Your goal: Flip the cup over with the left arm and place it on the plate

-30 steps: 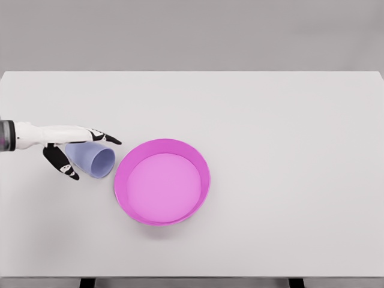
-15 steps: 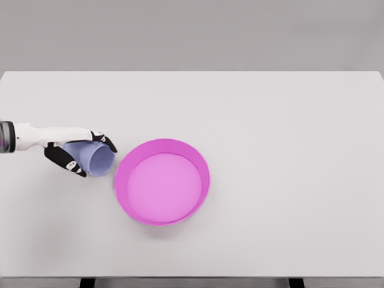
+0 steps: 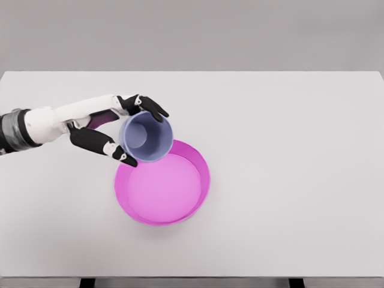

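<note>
The left hand [image 3: 117, 129] grips the cup [image 3: 146, 137], fingers [image 3: 150, 107] curled over its far side and thumb [image 3: 107, 147] pressed against the near side. The cup hangs between them, off the table [image 3: 288, 150], mouth tipped up toward the camera, so the flip looks nearly done. It sits over the back-left rim of the plate [image 3: 162, 180], just beyond the thumb tip, probably lined up for lowering onto the pink floor inside. No right arm in sight.
</note>
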You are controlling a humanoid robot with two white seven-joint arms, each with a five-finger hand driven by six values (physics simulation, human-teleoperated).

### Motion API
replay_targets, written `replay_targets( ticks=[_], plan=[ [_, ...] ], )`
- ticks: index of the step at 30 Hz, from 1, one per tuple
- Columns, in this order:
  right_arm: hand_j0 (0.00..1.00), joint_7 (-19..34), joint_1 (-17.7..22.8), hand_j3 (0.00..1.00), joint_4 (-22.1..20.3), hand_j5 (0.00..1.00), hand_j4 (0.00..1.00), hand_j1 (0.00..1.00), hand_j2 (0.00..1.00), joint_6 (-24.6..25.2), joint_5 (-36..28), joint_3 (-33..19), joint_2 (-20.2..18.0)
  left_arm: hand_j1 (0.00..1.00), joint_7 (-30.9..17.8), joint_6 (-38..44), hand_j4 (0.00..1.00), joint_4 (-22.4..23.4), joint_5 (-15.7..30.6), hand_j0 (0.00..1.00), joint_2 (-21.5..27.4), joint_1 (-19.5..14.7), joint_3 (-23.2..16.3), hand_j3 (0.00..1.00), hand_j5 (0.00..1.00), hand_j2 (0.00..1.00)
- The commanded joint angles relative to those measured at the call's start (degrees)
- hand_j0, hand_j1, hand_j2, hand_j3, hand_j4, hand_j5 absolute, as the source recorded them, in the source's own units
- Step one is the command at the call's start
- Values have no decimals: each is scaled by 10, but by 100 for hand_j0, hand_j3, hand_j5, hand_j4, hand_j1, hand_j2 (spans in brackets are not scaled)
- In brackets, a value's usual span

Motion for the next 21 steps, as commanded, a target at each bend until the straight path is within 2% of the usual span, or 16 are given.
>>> replay_targets(
  ticks=[1, 2, 3, 7, 10, 14, 20, 21],
  plan=[
    [100, 0, 0, 100, 0, 100, 100, 100, 100, 0, 1, 0, 0, 52, 1, -1, 52, -9, 69, 52, -55, 3, 3, 52, 52, 52],
    [100, 0, 0, 100, 0, 100, 100, 100, 100, 0, 0, 0, 0, 52, 2, 0, 52, -9, 96, 52, -82, 25, 6, 52, 52, 52],
    [100, 0, 0, 100, 0, 100, 100, 100, 100, 0, 0, 0, 0, 53, 3, 5, 53, -7, 120, 53, -94, 30, 4, 53, 53, 53],
    [100, 0, 0, 100, 0, 100, 100, 100, 100, 0, 1, 0, 0, 53, 4, 50, 53, -5, 214, 53, -99, 61, 4, 53, 53, 53],
    [100, 0, 0, 100, 0, 100, 100, 100, 100, 0, 1, 0, 0, 54, 12, 89, 54, 23, 260, 54, -107, 74, 3, 54, 54, 54],
    [100, 0, 0, 100, 0, 100, 100, 100, 100, 0, 1, 0, 0, 54, 44, 112, 54, 32, 254, 54, -98, 113, 5, 54, 54, 54],
    [100, 0, 0, 100, 0, 100, 100, 100, 100, 0, 1, 0, 0, 54, 44, 112, 54, 10, 251, 54, -78, 134, 30, 54, 54, 54],
    [100, 0, -1, 100, 0, 100, 100, 100, 100, 0, 1, 0, 0, 53, 45, 111, 53, 3, 225, 53, -78, 151, 55, 53, 53, 53]
  ],
)
